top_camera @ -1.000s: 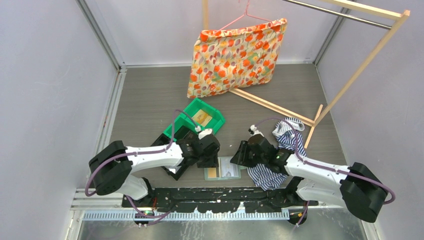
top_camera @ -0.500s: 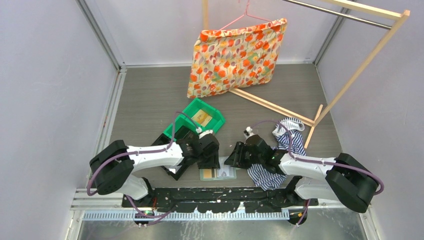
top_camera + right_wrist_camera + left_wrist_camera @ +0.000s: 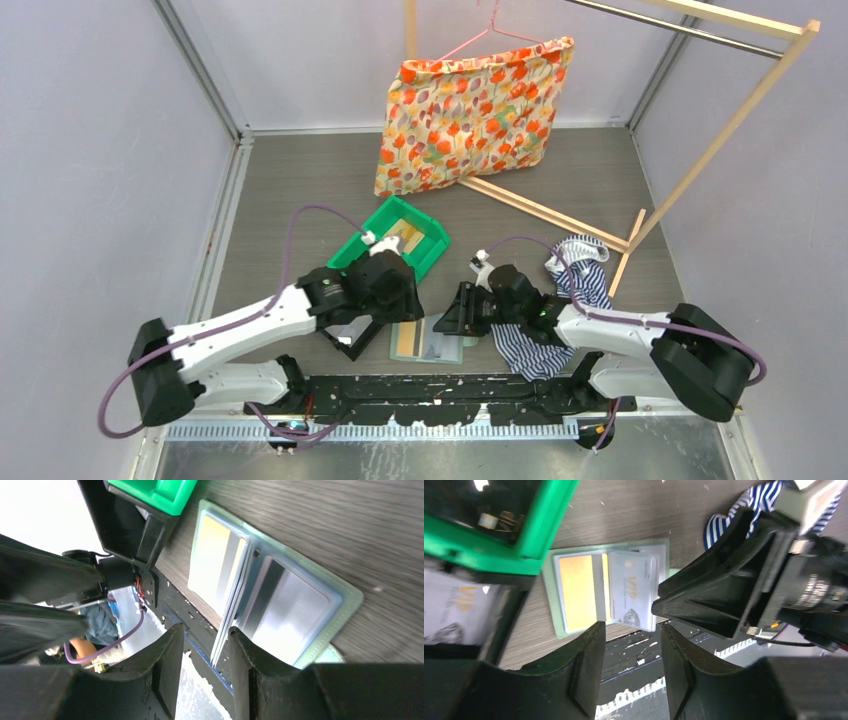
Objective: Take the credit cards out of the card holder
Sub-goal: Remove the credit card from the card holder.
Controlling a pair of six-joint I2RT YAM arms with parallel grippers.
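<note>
The card holder (image 3: 455, 343) lies open on the table near the front edge, between the grippers. In the left wrist view its pale-green face (image 3: 555, 597) holds a tan-gold card (image 3: 576, 592) and a greyish-white VIP card (image 3: 631, 595). My left gripper (image 3: 630, 645) is open and empty above its left end. My right gripper (image 3: 206, 640) is open. The thin edges of the cards (image 3: 227, 625) stand between its jaws, close to the right finger. The wallet's silver-grey pocket (image 3: 287, 612) lies beyond.
A bright green bin (image 3: 432, 250) with a tan card in it stands behind the wallet. A black tray (image 3: 345, 340) with another VIP card (image 3: 454, 610) is to the left. A striped cloth (image 3: 530, 352) lies under the right arm. A flowered pillow (image 3: 470, 110) hangs on a wooden rack (image 3: 540, 210).
The right gripper has moved left onto the wallet's right side. The left arm has swung and lifted, its gripper now above the wallet's left end. The wallet has slid slightly left.
</note>
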